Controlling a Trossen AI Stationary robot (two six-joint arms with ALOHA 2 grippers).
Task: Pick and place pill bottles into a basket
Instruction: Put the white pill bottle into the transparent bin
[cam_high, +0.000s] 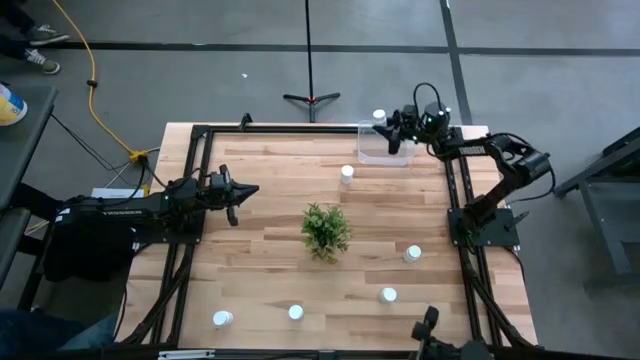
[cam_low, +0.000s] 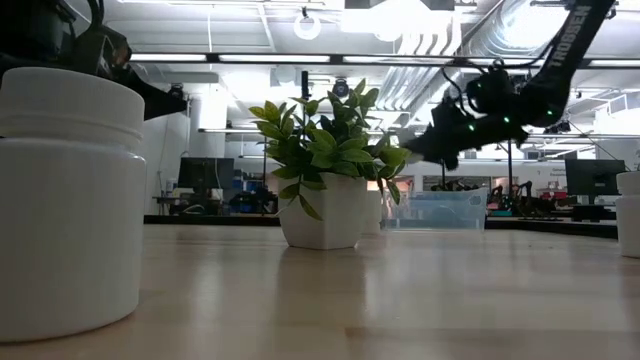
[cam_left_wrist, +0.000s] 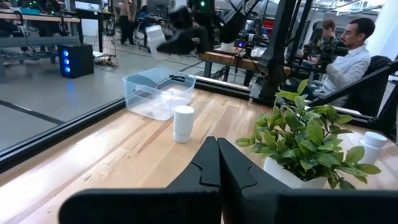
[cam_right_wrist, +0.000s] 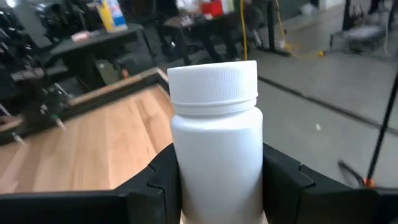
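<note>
White pill bottle (cam_right_wrist: 213, 143) is clamped upright between the right gripper's (cam_high: 392, 132) fingers, just above the clear basket (cam_high: 383, 153) at upper right; the left gripper (cam_high: 238, 192), closed and empty, sits mid-left.

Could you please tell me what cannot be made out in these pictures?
- Basket contents: right wrist view, basket out of sight.
- Held pill bottle base: right wrist view, cut off by the edge.
- Bottle count: low view, plant hides the middle.
- Left tool shut, holding nothing.

Pale wood table (cam_high: 270, 270) (satin); glossy white plastic bottle (cam_right_wrist: 214, 149), ribbed cap.
</note>
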